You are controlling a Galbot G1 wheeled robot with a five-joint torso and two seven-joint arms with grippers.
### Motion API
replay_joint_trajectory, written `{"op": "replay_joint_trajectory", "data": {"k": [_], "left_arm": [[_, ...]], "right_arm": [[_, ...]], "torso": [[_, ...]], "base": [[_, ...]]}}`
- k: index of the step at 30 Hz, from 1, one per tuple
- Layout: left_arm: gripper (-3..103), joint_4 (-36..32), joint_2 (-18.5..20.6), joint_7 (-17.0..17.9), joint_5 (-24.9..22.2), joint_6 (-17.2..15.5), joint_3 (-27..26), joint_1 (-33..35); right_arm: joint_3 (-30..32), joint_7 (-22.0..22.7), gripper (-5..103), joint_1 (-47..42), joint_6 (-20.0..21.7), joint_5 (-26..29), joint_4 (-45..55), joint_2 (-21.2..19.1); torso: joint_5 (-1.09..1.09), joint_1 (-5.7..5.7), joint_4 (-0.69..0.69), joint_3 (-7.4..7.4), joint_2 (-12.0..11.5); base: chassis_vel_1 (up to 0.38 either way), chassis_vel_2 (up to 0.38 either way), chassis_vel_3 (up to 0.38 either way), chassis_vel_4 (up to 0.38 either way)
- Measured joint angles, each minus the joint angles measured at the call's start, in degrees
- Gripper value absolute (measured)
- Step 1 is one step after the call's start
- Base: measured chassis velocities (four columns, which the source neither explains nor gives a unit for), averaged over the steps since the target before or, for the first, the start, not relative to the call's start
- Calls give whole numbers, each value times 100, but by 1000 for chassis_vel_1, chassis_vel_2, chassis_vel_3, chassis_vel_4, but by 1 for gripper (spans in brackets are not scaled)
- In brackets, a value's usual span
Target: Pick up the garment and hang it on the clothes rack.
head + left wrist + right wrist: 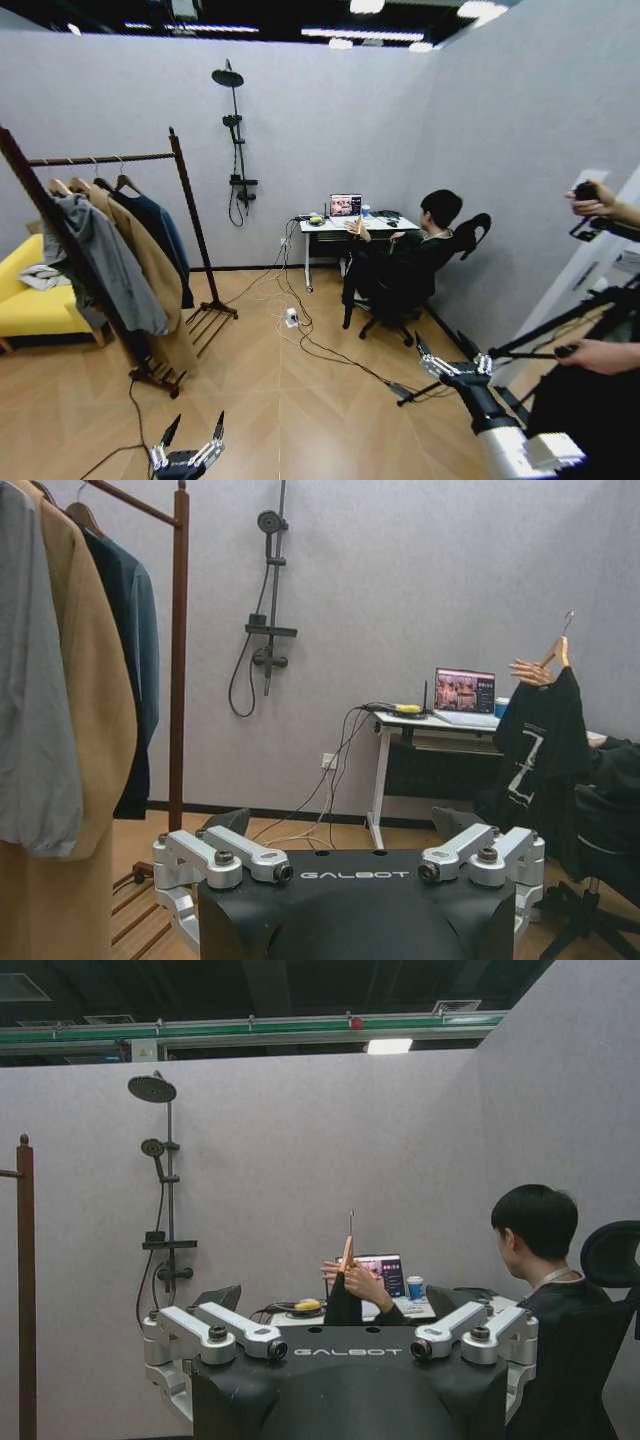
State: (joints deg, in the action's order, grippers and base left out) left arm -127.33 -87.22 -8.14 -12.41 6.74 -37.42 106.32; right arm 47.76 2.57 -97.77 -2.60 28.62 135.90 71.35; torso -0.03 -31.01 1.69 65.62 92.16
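- Black garment (545, 745) (on its hanger) hangs from a person's hand (530, 672) by the desk (440, 721), well apart from both grippers.
- Left gripper (187, 445) and right gripper (452, 356): fingers spread, empty.
- Rack (190, 215) stands left.

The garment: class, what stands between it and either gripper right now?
Open floor, mostly. The garment hangs from a person's hand over by the desk; that hand grips its hanger. The left gripper and right gripper, both open, sit low, well short of it. Cables trail across the floor between.
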Motion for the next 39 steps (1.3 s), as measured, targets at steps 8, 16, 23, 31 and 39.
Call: {"op": "replay_joint_trajectory", "data": {"k": [8, 16, 23, 31, 39], "left_arm": [[100, 0, -1, 1, 0, 0, 0, 0], [100, 0, 0, 1, 0, 0, 0, 0], [100, 0, -1, -1, 0, 0, 1, 0], [100, 0, 1, 0, 0, 0, 0, 0], [100, 0, -1, -1, 0, 0, 2, 0]], "right_arm": [[-2, -16, 100, 21, -53, -3, -82, -15], [-9, -16, 100, 44, -51, -4, -93, -12], [-19, -5, 100, 68, -27, -8, -45, -16], [4, 16, 100, 43, -23, -5, -13, -29], [24, 191, 100, 115, 22, -10, -12, -38]], "torso": [[6, -2, -3, 2, -2], [-1, -2, -1, 1, -2], [2, 2, -2, 0, 1], [1, -1, 0, 1, -1], [3, 0, -2, 0, 0]], "base": [[-349, 318, 350, -314], [-378, 353, 386, -346], [-377, 331, 373, -329], [-376, 318, 374, -334], [-379, 337, 374, -332]]}}
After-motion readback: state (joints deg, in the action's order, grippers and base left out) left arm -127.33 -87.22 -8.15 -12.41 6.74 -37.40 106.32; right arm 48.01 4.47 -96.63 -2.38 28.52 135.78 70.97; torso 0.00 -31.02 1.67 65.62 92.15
